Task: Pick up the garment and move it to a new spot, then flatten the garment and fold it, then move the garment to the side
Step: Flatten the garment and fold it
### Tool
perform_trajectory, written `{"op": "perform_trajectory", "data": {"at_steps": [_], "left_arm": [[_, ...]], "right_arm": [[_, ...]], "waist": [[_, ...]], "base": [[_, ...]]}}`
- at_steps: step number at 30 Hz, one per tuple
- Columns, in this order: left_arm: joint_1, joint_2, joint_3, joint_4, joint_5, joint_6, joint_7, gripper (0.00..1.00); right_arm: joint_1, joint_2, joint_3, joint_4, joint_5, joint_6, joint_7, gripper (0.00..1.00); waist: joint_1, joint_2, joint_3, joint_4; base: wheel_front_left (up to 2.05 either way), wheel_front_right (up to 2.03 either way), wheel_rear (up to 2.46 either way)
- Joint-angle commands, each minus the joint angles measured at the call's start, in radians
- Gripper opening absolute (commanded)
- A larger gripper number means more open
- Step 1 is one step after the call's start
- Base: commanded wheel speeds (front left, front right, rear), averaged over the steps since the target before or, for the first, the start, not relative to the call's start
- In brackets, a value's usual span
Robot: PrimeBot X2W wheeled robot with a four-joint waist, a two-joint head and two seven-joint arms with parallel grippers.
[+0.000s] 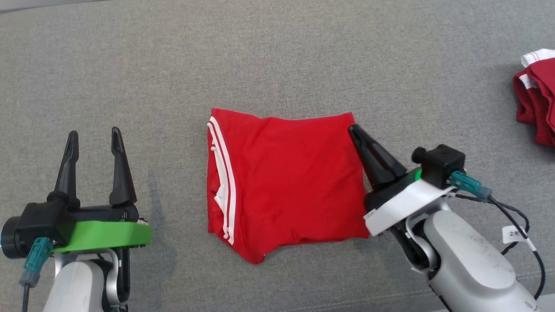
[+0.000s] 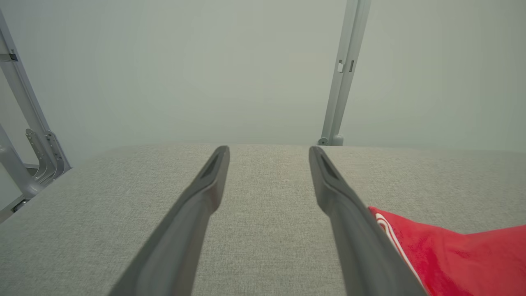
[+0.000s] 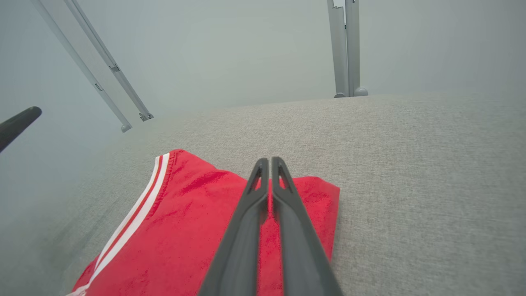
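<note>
In the middle of the grey cloth desk (image 1: 277, 56) lies the red garment (image 1: 286, 182). It is folded into a rough square and lies flat. Two white stripes (image 1: 223, 173) run down its left side. One red corner sticks out at the bottom.

The right end effector (image 1: 352, 128) is at the garment's right side. Its two dark fingers are pressed together, and I see no cloth pinched between them. They lie slanted over the right edge of the garment, with the tips at its top right corner. In the right wrist view the end effector (image 3: 269, 160) points across the red garment (image 3: 185, 230), and its tips reach just past the far edge. I cannot tell if the fingers push down on the cloth or sit just above it. Grey desk (image 3: 411, 164) shows past them.

The left end effector (image 1: 94, 132) is off to the left, well apart from the garment. Its fingers are spread wide and hold nothing. In the left wrist view the end effector (image 2: 269, 150) has bare desk (image 2: 267, 230) between its fingers, and a bit of the garment (image 2: 452, 255) peeks in at the lower right.

Far to the right, at the picture's edge, sits a pile of dark red clothes (image 1: 535, 104) with a white band. A grey metal post (image 2: 343, 74) stands behind the desk.
</note>
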Motion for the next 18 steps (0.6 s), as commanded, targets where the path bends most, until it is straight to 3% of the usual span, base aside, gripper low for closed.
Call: {"op": "perform_trajectory", "data": {"at_steps": [1, 10, 18], "left_arm": [[0.012, 0.000, 0.004, -0.006, -0.009, 0.008, -0.003, 1.00], [0.057, 0.020, 0.001, -0.009, -0.022, -0.005, 0.006, 1.00], [0.106, 0.046, -0.004, -0.013, -0.007, -0.008, 0.012, 1.00]], "right_arm": [[0.033, 0.002, -0.053, -0.009, -0.025, 0.000, -0.003, 1.00], [0.139, 0.007, -0.326, -0.043, -0.130, 0.000, -0.003, 1.00], [0.194, -0.008, -0.380, -0.053, -0.156, 0.000, 0.005, 1.00]], "waist": [[0.0000, 0.0000, -0.021, -0.011], [0.0000, 0.0000, -0.100, -0.021], [0.0000, 0.0000, -0.170, -0.025]], "base": [[0.00, 0.00, 0.00], [0.00, 0.00, 0.00], [0.00, 0.00, 0.00]]}}
